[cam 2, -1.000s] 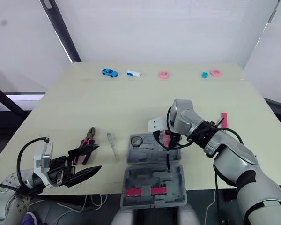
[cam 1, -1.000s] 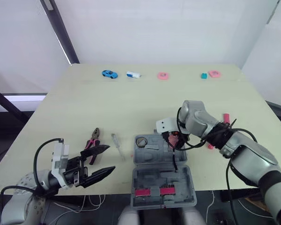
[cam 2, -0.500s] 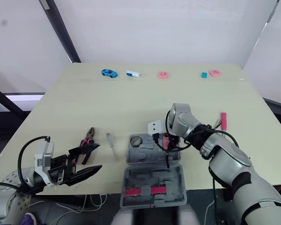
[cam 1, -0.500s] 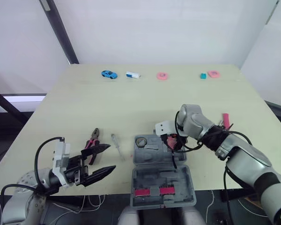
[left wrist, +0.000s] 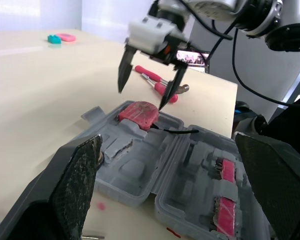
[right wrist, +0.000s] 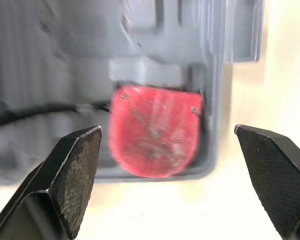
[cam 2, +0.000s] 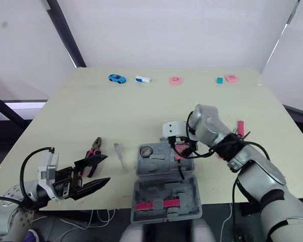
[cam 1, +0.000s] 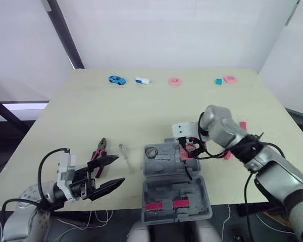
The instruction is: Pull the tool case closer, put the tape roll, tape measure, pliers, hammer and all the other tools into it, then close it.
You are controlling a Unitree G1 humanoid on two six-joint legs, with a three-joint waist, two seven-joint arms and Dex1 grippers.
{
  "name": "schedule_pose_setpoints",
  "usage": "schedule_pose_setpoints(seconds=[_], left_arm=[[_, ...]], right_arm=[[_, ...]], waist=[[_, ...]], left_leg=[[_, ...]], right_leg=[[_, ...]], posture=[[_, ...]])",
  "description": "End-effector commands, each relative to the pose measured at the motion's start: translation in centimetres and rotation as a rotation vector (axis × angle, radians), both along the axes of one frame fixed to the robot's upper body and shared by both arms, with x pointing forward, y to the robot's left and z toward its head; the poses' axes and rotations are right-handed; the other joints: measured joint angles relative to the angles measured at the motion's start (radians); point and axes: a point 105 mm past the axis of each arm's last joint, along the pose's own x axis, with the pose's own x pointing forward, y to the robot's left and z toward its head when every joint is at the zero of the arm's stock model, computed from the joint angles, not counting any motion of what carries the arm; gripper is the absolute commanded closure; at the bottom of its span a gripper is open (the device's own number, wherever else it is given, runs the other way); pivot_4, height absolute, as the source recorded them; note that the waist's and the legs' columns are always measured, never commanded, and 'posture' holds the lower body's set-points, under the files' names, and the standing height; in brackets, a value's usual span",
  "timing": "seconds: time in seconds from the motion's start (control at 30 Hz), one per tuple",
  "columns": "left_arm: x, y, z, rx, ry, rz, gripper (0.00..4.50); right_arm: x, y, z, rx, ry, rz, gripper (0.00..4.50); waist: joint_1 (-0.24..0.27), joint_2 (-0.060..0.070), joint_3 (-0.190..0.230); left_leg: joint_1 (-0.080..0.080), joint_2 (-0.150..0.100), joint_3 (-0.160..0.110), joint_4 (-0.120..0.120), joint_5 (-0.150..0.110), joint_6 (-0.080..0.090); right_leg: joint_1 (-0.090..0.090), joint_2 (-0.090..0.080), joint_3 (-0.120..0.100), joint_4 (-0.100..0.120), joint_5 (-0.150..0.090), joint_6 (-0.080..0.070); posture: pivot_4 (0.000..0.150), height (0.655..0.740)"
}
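The grey tool case point(cam 1: 174, 187) lies open and flat at the near edge of the bench point(cam 1: 141, 111), in the middle; its far half holds the tape roll point(cam 1: 151, 151) in the left pocket and the red tape measure point(right wrist: 155, 127) in the right corner pocket; a black cord point(cam 1: 188, 171) runs from the tape measure across the case; the near half shows two red pieces point(cam 1: 159, 205).

The right claw point(left wrist: 140, 100) hangs just above the tape measure, fingers spread wide on either side of it and not touching it; it holds nothing.

The left claw point(cam 1: 120, 169) hovers over the near left edge of the bench, also wide and empty; its far fingertip is close to the handles of the pliers point(cam 1: 100, 149); a small screwdriver point(cam 1: 125, 154) lies between the pliers and the case, apart from both.

The hammer point(left wrist: 150, 77), red-handled, lies on the bench to the right of the case, partly behind the right arm.

Along the far edge stand a blue toy car point(cam 1: 117, 79), a white and blue object point(cam 1: 142, 80), two pink rings point(cam 1: 174, 81) point(cam 1: 230, 79) and a teal block point(cam 1: 218, 81), all well apart from the case.
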Motion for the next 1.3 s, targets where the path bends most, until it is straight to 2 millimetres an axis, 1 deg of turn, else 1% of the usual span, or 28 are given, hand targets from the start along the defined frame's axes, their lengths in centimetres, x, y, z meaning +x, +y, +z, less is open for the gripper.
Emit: schedule_pose_setpoints(seconds=[0.03,0.1,0.17,0.2,0.23,0.3,0.37,0.4,0.53,0.67,0.83,1.0,1.07,1.17,1.3], left_arm=[[-0.1,-0.3,0.7,0.002,-0.036,-0.012,0.0],[0.0,-0.3,0.7,0.001,-0.036,-0.013,0.0],[0.2,-0.3,0.7,-0.001,-0.036,-0.015,0.0],[0.2,-0.3,0.8,-0.001,-0.036,-0.017,0.0],[0.3,-0.4,0.8,-0.002,-0.036,-0.019,0.0],[0.4,-0.4,0.8,-0.001,-0.039,-0.026,0.0],[0.5,-0.5,0.9,-0.001,-0.042,-0.029,0.0],[0.6,-0.5,0.9,0.0,-0.045,-0.03,0.0],[0.7,-0.4,1.1,0.002,-0.051,-0.03,0.0],[0.7,-0.3,1.2,0.007,-0.054,-0.026,0.0],[0.8,-0.5,1.1,0.006,-0.057,-0.02,0.0],[0.8,-0.6,1.0,0.003,-0.056,-0.016,0.0],[0.8,-0.6,1.0,0.003,-0.054,-0.014,0.0],[1.0,-0.6,0.8,0.004,-0.049,-0.004,0.0],[1.7,-0.7,0.3,0.005,-0.034,0.041,0.0]], right_arm=[[-0.7,0.4,2.2,0.241,-0.029,0.023,0.06],[-0.3,0.3,2.6,0.392,-0.052,-0.018,0.06],[0.2,-0.2,2.2,0.462,-0.082,-0.064,0.06],[0.4,-0.5,1.9,0.482,-0.09,-0.08,0.28],[0.4,-0.5,1.6,0.503,-0.086,-0.09,0.57],[0.5,-0.7,1.0,0.539,-0.096,-0.11,1.41],[0.6,-0.9,0.4,0.546,-0.122,-0.112,2.47],[0.6,-0.9,0.4,0.569,-0.12,-0.12,2.88],[0.5,-1.0,-0.1,0.582,-0.128,-0.119,2.88],[0.1,-1.6,-0.9,0.591,-0.121,-0.143,2.88],[0.2,-2.7,-2.6,0.594,-0.121,-0.201,2.88],[0.7,-4.2,-5.3,0.559,-0.135,-0.279,2.88],[0.7,-4.6,-6.9,0.51,-0.13,-0.298,2.88],[0.4,-4.5,-9.6,0.432,-0.063,-0.326,2.88],[0.1,-4.2,-11.8,0.382,-0.015,-0.344,2.88]], waist=[[-0.001,0.0,0.0],[-0.004,0.0,0.0],[-0.007,0.0,0.0],[-0.007,0.0,0.0],[-0.008,0.0,0.0],[-0.008,0.0,0.0],[-0.008,0.0,0.0],[-0.008,0.0,0.0],[-0.011,0.0,0.0],[-0.01,0.0,0.0],[-0.009,0.0,0.0],[-0.009,-0.001,0.0],[-0.011,-0.001,0.0],[-0.01,-0.003,-0.002],[-0.014,-0.011,-0.009]], left_leg=[[0.0,0.0,0.0,0.0,0.0,0.0],[0.0,0.0,0.0,0.0,0.0,0.0],[0.0,0.0,0.0,0.001,0.0,0.0],[0.001,0.0,0.0,0.001,0.0,0.0],[0.001,0.0,0.0,0.001,0.0,0.0],[0.001,0.0,0.0,0.0,0.0,0.0],[0.001,0.0,0.0,0.0,0.0,0.0],[0.0,0.0,0.0,0.0,0.0,0.0],[0.0,0.0,0.0,0.0,0.0,0.0],[0.001,0.0,0.0,0.0,0.0,0.0],[0.001,0.0,0.0,0.0,0.0,0.0],[0.001,0.0,0.0,0.0,0.0,0.0],[0.002,0.0,0.0,0.0,0.0,0.0],[0.004,0.0,0.0,0.0,0.0,0.0],[0.007,0.0,-0.001,0.0,0.0,0.0]], right_leg=[[0.0,0.0,0.0,0.0,0.0,0.0],[0.0,0.0,0.0,0.0,0.0,0.0],[0.0,0.0,0.0,0.0,0.0,0.0],[0.0,0.0,0.001,0.0,0.0,0.0],[0.0,0.0,0.0,0.0,0.0,0.0],[0.0,0.0,0.001,0.0,0.0,0.0],[0.0,0.0,0.001,0.0,0.0,0.0],[0.0,0.0,0.001,0.0,0.0,0.0],[0.0,0.001,0.001,0.0,0.0,0.0],[0.001,0.001,0.001,0.0,0.0,0.0],[0.001,0.001,0.001,0.0,0.0,0.0],[0.001,0.001,0.001,0.0,0.0,0.0],[0.002,0.001,0.002,0.0,0.0,0.0],[0.004,0.001,0.002,0.0,0.0,0.0],[0.007,0.002,0.002,-0.001,0.0,0.0]], posture=[[0.15,0.74],[0.15,0.74],[0.15,0.74],[0.15,0.74],[0.15,0.74],[0.15,0.74],[0.15,0.74],[0.15,0.74],[0.15,0.74],[0.15,0.74],[0.15,0.74],[0.15,0.74],[0.15,0.74],[0.15,0.74],[0.15,0.74]])
